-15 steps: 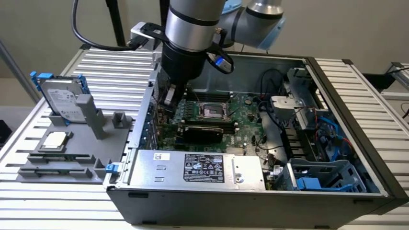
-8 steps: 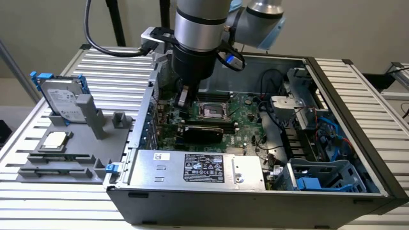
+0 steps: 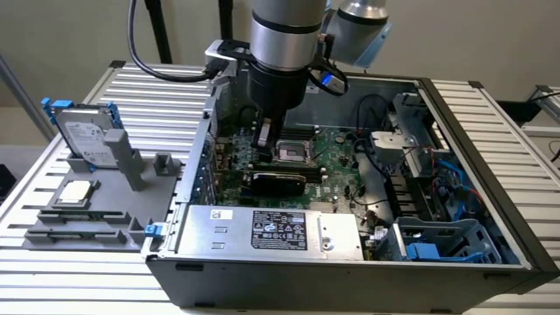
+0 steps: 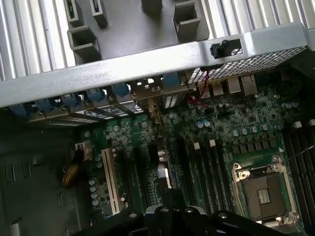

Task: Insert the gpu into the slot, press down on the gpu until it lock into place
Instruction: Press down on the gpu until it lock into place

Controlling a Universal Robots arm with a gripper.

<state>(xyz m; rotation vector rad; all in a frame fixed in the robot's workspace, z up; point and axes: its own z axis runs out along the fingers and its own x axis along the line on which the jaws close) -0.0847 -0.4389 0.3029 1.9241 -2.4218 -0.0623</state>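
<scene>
Silver-grey arm [image 3: 284,26] with black bands, black cables, blue-lit wrist connector.

Black gpu [image 3: 275,181] on a green motherboard [image 3: 337,172] – silver hard drive [image 3: 84,136] framed in blue, grey ribbed surface [image 3: 61,275] – gripper [image 3: 261,139] black

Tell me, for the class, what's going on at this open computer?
A robot arm reaches down into an open computer case. Its gripper, fingers shut, sits low over the green motherboard, beside the processor socket. The gpu, a flat black card, stands on edge on the board just in front of the gripper.
</scene>
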